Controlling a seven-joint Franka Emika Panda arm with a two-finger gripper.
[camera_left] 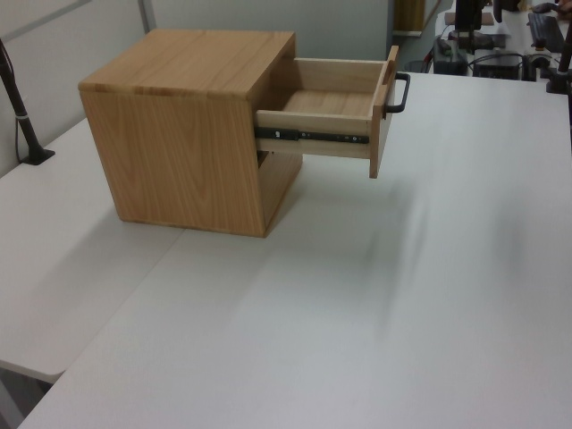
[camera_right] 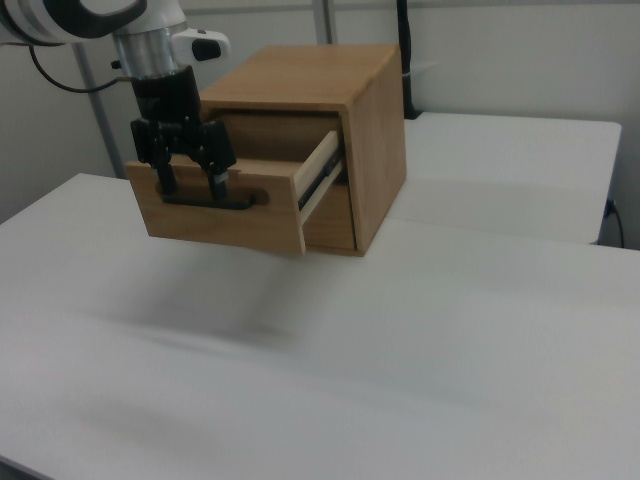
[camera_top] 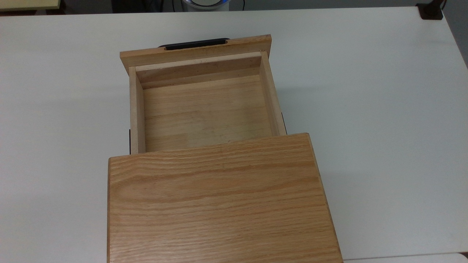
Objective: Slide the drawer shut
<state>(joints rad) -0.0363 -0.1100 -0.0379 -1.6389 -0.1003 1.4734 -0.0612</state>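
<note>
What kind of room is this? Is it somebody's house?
Probably a robot lab or office, not a house: a robot arm's gripper hangs by a lone test drawer on plain white tables, with cables and equipment behind.

We see a broad white table (camera_top: 384,109) running across the whole top view, its surface matte and evenly lit, with soft shadows only. In the left view a seam splits the tabletop (camera_left: 170,268) into two panels on the lower left. A pale partition wall (camera_left: 63,63) stands in the upper left of the left view, with a black clamp stand (camera_left: 22,116) before it. Another desk with dark equipment (camera_left: 500,45) fills the upper right. In the right view, a plain grey wall (camera_right: 520,60) closes the top.
</note>
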